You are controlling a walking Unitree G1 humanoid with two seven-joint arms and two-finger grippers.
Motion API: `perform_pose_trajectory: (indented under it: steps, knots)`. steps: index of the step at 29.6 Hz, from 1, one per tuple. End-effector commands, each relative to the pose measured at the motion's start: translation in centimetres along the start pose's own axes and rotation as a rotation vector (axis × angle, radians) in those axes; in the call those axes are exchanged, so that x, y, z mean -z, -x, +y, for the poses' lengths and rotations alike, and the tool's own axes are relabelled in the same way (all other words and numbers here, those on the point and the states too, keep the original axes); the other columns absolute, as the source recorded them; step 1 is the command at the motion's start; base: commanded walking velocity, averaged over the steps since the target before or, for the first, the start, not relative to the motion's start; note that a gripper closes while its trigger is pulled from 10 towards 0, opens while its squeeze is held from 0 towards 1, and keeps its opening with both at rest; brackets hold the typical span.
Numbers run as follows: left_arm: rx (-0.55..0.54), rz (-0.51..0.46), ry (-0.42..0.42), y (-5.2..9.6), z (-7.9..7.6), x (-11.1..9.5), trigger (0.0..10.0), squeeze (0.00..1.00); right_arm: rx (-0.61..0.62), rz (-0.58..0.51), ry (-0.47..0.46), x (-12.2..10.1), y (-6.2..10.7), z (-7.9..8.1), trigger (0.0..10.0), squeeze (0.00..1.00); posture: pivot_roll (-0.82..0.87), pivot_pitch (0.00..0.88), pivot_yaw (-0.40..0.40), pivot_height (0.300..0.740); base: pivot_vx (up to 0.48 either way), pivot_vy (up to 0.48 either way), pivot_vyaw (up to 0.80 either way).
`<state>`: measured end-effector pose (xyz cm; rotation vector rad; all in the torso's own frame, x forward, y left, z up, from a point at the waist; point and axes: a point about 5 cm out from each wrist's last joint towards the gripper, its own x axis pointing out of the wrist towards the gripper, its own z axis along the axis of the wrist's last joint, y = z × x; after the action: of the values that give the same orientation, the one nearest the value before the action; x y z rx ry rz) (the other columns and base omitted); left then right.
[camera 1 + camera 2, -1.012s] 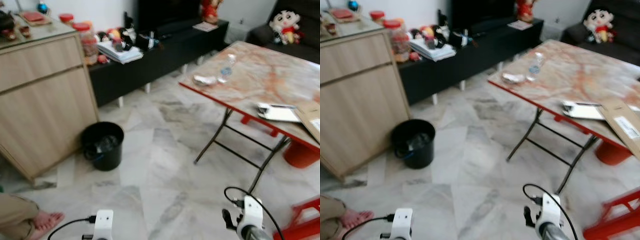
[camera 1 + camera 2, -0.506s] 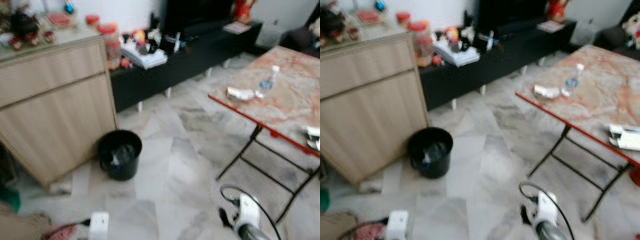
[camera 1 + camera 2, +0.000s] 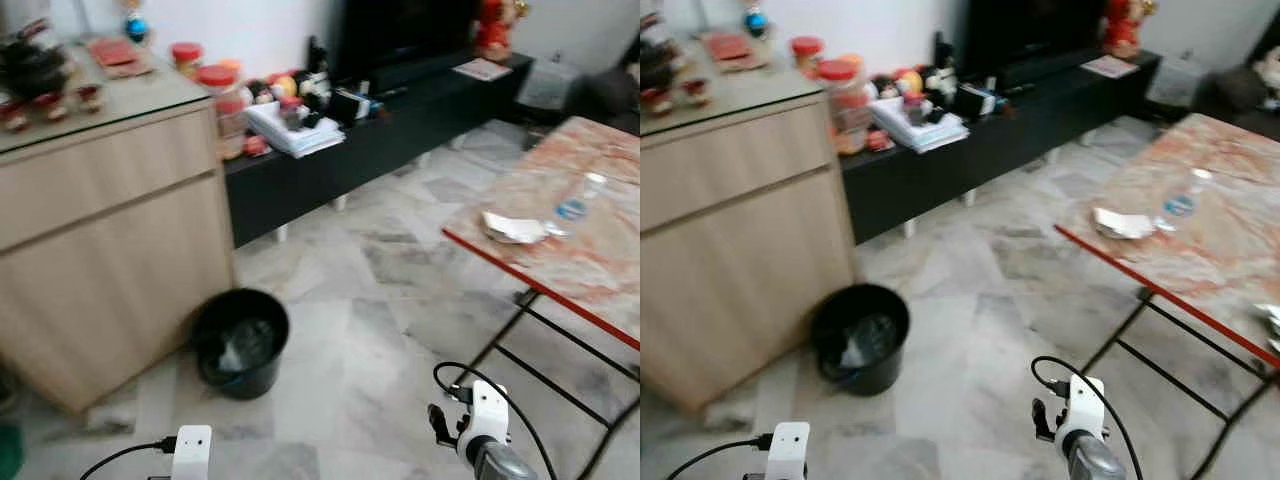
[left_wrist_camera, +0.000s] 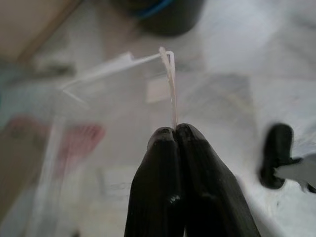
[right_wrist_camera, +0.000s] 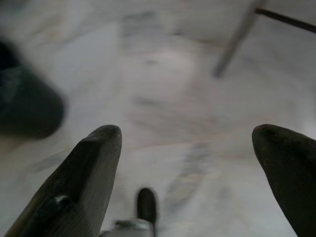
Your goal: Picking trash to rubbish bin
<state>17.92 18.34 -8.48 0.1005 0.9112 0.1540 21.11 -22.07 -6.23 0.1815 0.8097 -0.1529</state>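
Clear plastic wrapper (image 4: pixel 148 74) pinched thinly by left gripper (image 4: pixel 175 132); may slip before bin (image 3: pixel 240 340); right gripper (image 5: pixel 187 163) spread empty

A round black rubbish bin (image 3: pixel 240 340) stands upright on the pale marble floor, close against the wooden cabinet, with something pale lying inside. A clear, thin plastic wrapper (image 4: pixel 123 89) hangs pinched between the left gripper's (image 4: pixel 176 132) closed black fingertips, above the floor

Wooden cabinet (image 3: pixel 100 230); marble-top table (image 3: pixel 570 240)
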Motion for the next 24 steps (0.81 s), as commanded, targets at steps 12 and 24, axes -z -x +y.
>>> perform_pose_trajectory:
  steps: [12, 24]
  knots:
    - [0.019, -0.008, -0.006, 0.01, -0.79, -0.25, 10.0, 0.00, 0.022, -0.012, 0.029, -0.37, 0.11, -0.85, 10.0, 0.00, 0.01, 0.034, -0.102, 0.740, 0.470, 0.000, 0.18]
    - [0.017, -0.018, -0.010, -0.06, -0.76, -0.62, 10.0, 0.00, 0.016, -0.018, 0.018, -0.46, 0.07, -0.69, 10.0, 0.00, 0.01, 0.035, -0.102, 0.740, 0.458, 0.000, 0.80]
